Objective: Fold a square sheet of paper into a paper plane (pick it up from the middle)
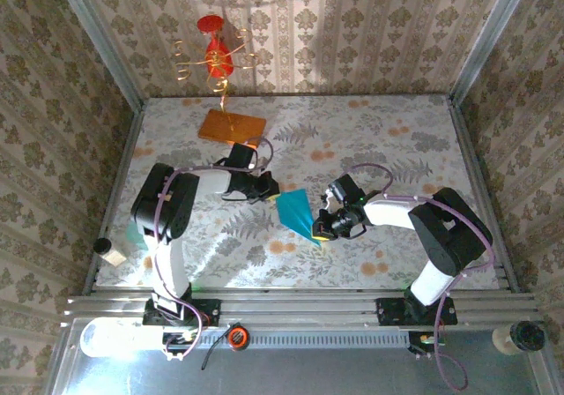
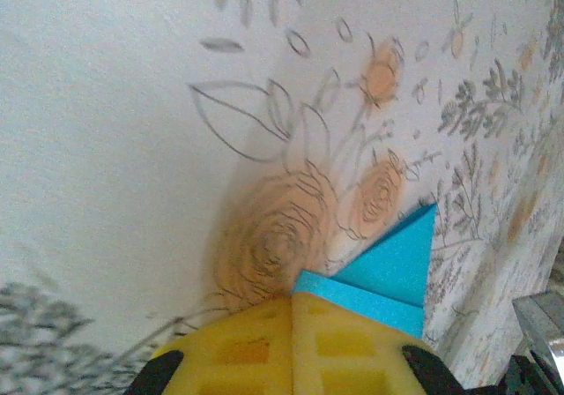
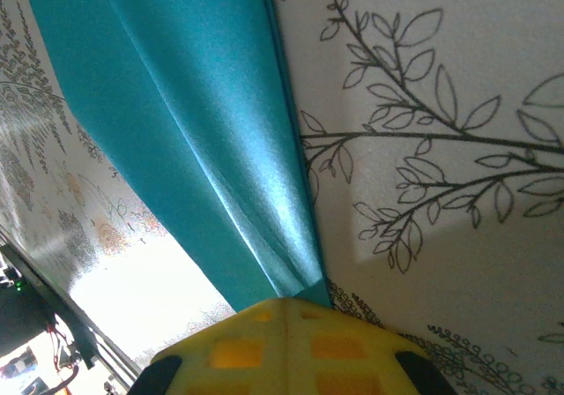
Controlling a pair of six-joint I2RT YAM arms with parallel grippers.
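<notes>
Currently my left pincer (image 1: 267, 187) is shut beside the wide end and my right pincer (image 1: 325, 227) is clamped on the tip of the narrow creased cyan-blue paper plane (image 1: 298, 213) over the floral-patterned bench (image 1: 397, 148); I judge uneven pulling could tear or drop it.

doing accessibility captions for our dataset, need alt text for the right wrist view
Close up, the right gripper, yellow-padded, is shut on the narrow tip of a folded cyan-blue paper. The paper widens up and to the left, creased lengthwise, against a white tablecloth printed with leafy branches and orange flowers.
</notes>
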